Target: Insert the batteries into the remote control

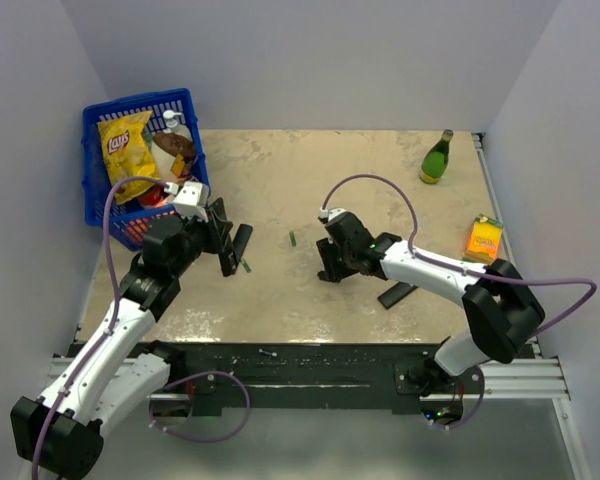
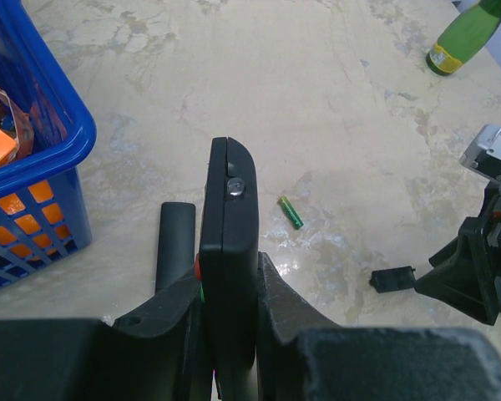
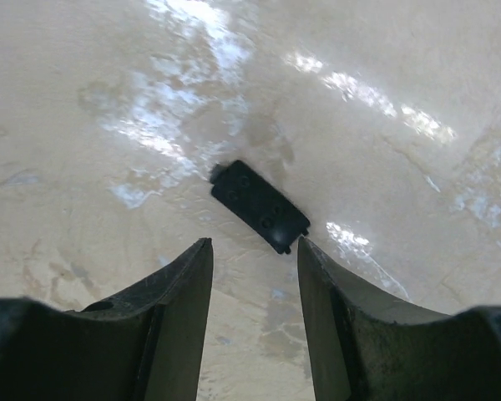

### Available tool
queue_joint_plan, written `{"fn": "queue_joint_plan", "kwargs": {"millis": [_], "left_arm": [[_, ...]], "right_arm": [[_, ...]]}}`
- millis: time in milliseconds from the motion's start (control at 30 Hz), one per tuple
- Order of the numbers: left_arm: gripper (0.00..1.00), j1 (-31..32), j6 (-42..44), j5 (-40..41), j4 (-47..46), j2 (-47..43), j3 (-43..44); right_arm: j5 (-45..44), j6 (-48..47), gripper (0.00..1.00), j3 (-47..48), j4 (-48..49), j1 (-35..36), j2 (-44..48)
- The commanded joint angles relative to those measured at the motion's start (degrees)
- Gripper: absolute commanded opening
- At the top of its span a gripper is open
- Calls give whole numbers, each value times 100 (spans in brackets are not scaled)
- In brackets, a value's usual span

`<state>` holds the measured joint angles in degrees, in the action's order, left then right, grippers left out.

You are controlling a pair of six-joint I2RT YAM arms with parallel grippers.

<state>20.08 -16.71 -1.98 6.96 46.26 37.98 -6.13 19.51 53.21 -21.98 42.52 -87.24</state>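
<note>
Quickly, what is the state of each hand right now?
Left hand: closed, holding the slim black matte bar remote.
Right hand: open, holding nothing; the small black back cover lies just beyond its fingertips.

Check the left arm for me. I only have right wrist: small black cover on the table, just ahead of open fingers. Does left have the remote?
Observer: Yes. The left gripper is shut on the remote control, holding it on edge with its far end pointing away from the wrist.
Operator: Any loose batteries out there?
Observer: Two green batteries lie on the table, one just right of the remote's far end and touching nothing.
</note>
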Motion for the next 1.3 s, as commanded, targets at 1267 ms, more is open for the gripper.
{"fn": "queue_joint_plan", "kwargs": {"millis": [1267], "left_arm": [[0, 5, 107, -171, -266, 6, 17]], "right_arm": [[-609, 115, 46, 840, -17, 933, -891]]}}
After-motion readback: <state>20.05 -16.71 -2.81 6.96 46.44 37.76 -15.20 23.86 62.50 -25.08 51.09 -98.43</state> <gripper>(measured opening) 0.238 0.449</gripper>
